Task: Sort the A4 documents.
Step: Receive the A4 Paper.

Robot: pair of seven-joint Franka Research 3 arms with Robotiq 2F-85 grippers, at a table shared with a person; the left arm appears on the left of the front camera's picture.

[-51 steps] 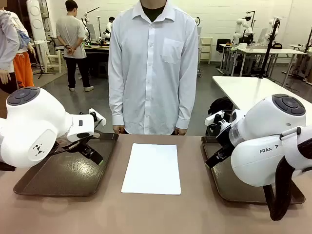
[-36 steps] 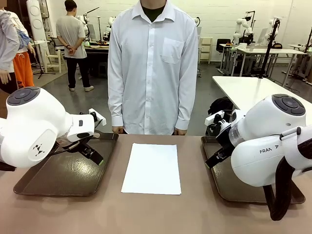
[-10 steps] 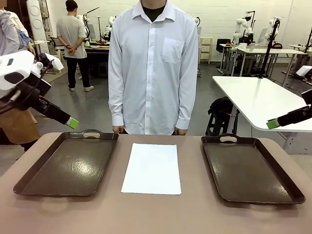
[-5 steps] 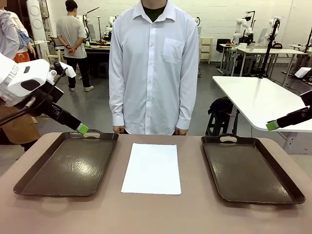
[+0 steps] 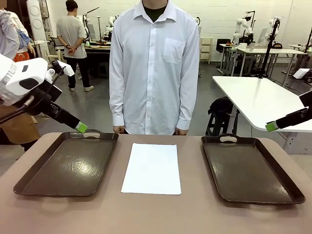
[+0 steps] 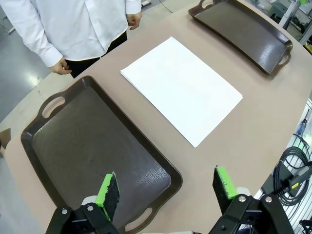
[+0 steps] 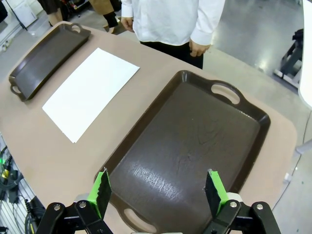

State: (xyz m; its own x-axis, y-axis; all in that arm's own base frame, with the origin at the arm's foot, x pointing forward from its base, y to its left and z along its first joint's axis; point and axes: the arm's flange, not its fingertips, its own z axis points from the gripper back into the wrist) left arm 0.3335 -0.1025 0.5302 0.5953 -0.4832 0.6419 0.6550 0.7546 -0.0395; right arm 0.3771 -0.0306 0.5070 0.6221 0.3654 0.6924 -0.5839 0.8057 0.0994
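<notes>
The A4 documents (image 5: 151, 168) lie as a flat white stack on the brown table between two dark brown trays, also in the left wrist view (image 6: 183, 90) and the right wrist view (image 7: 90, 92). My left gripper (image 5: 80, 127) hangs open high in the air at the left, holding nothing. From its wrist, the left gripper (image 6: 166, 186) looks down on the left tray (image 6: 87, 146). My right gripper (image 5: 271, 126) is open and empty, high at the right, beyond the right tray (image 5: 248, 168). Under the right gripper (image 7: 158, 192) lies that empty tray (image 7: 190, 141).
A person in a white shirt (image 5: 153, 68) stands at the table's far edge, hands (image 7: 197, 48) down at the edge. A white table (image 5: 253, 100) stands behind on the right. Cables (image 6: 292, 165) hang beside the table.
Both arms have risen from low over the trays to high at the sides. Over the last second both grippers barely moved.
</notes>
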